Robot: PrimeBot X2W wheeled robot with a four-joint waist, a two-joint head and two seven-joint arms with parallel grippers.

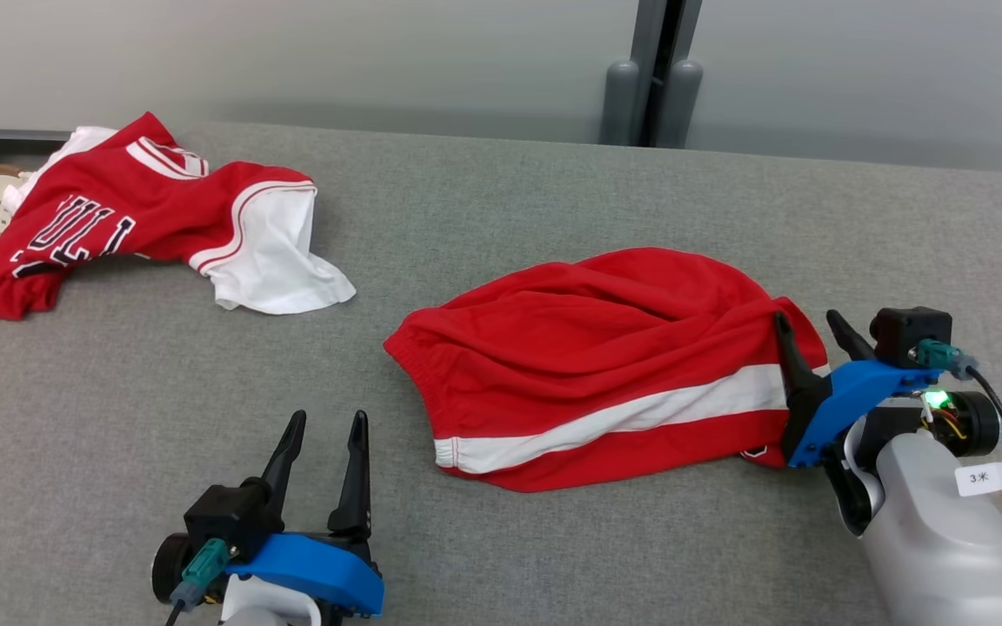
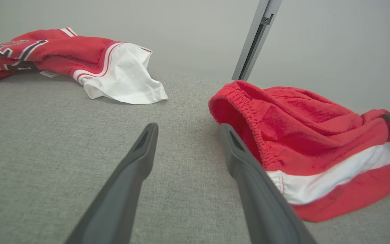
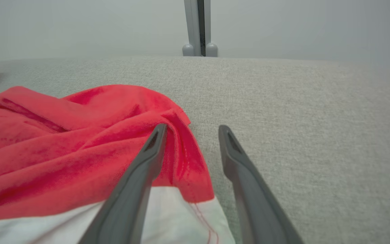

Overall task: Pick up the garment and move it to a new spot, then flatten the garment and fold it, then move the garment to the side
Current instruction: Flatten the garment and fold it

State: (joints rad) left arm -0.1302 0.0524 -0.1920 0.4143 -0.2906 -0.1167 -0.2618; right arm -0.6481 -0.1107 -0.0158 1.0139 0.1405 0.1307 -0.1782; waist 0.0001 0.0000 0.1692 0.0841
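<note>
Shorts (image 1: 605,365) stretching left-right, right end at right gripper (image 1: 807,317), jaws parted astride the edge, clamping nothing; left gripper (image 1: 328,417) wide open, empty, near left end.

The head camera looks down on the gray table (image 1: 553,191). Both wrist cameras sit low beside the red shorts (image 1: 605,348), shared by all views.
</note>
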